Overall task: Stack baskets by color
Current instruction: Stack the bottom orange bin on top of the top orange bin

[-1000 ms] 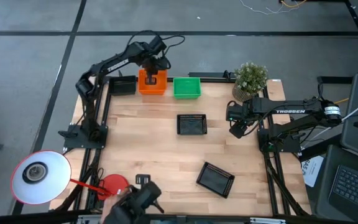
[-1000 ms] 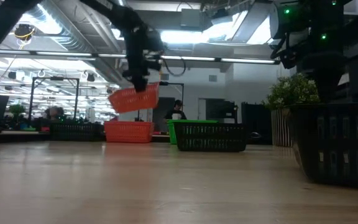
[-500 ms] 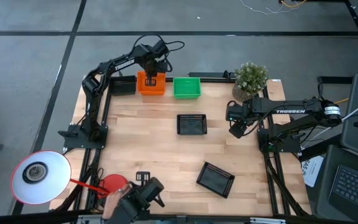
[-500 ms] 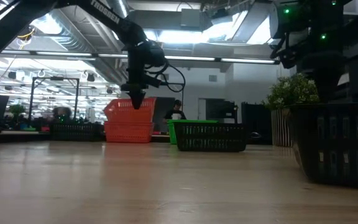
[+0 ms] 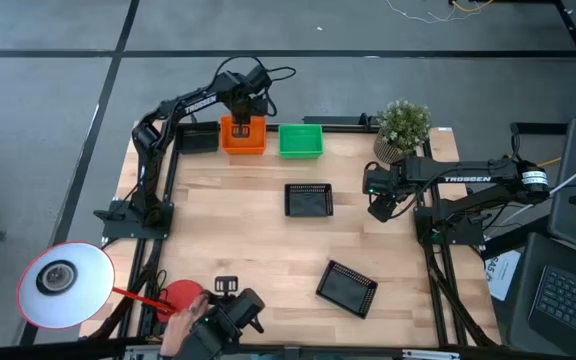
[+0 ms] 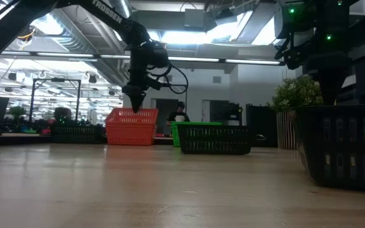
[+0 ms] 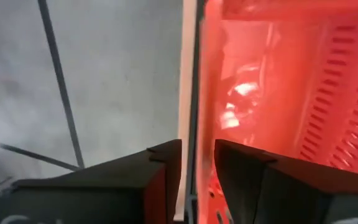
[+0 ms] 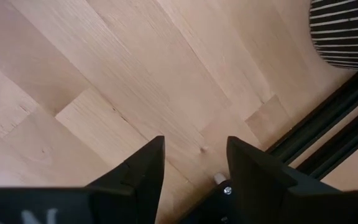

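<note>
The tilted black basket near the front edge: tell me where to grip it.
Grip one long mesh wall of the black basket from straight above, one finger inside. It lies open side up, turned askew on the table, so rotate the right gripper to match that wall.

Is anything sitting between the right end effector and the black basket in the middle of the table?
Nothing visible: only bare wood separates the right end effector from the middle black basket.

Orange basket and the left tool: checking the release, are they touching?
Cannot tell. In the low view the left tool ends right at the orange basket rim; no view shows a plain gap or contact.
</note>
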